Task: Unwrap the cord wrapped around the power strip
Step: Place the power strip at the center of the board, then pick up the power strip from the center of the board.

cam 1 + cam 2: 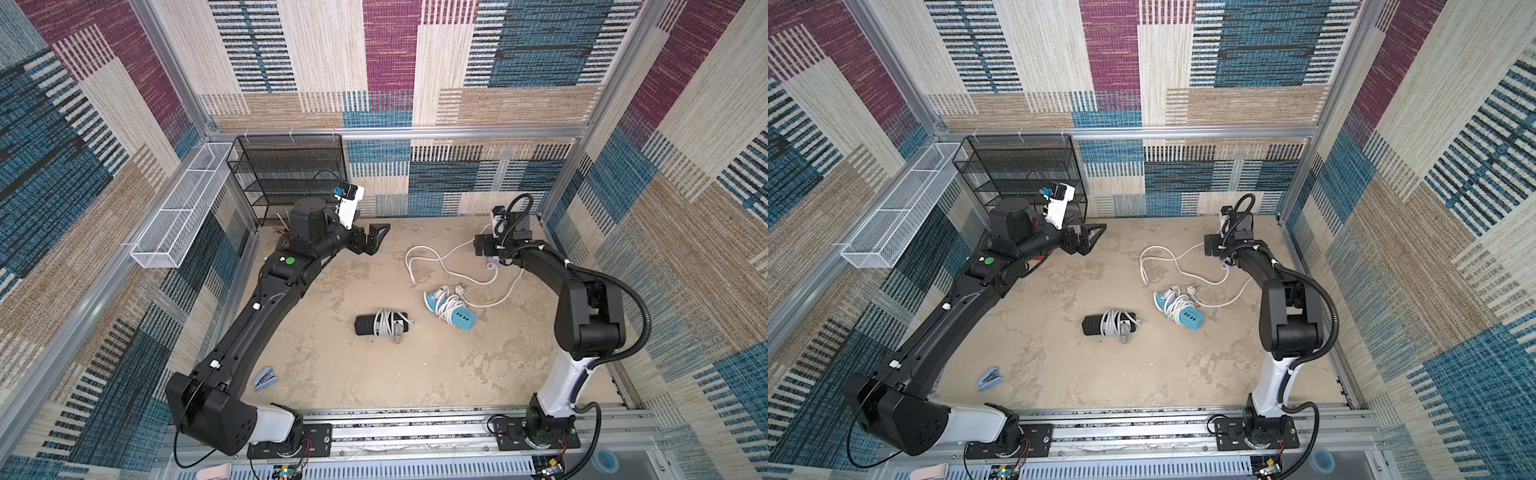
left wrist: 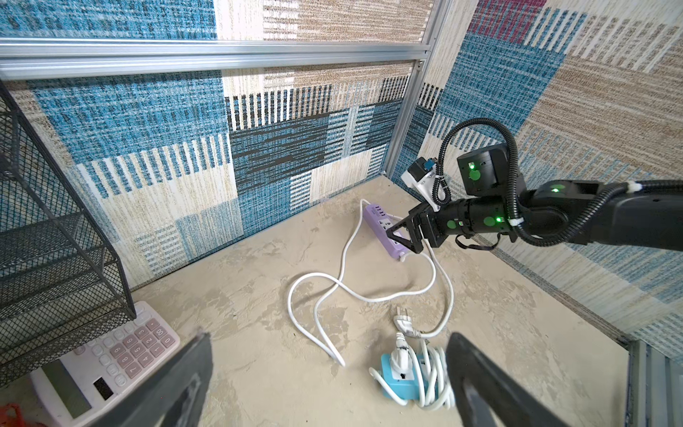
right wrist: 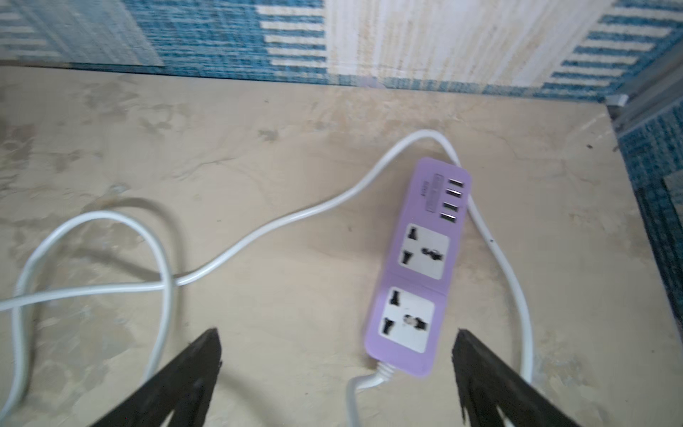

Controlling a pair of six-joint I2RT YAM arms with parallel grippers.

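Calculator [image 2: 111, 364] by rack [image 2: 55, 258] (stapler [image 1: 264, 378] apart from black strip [image 1: 365, 325])

Black left arm [image 1: 245, 328] and right arm [image 1: 586, 307] with white base links [image 1: 561, 382], ribbed black hose [image 1: 644, 316] along the right.

Purple strip [image 2: 375, 222], cord [image 2: 375, 300] loose; R jaws apart by it.

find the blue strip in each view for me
in both top views: blue strip right of centre, just right of the black strip.
left wrist: at the bottom edge, right of centre.
right wrist: not in it.
shared landmark: the loose white cord, visible in all four views.
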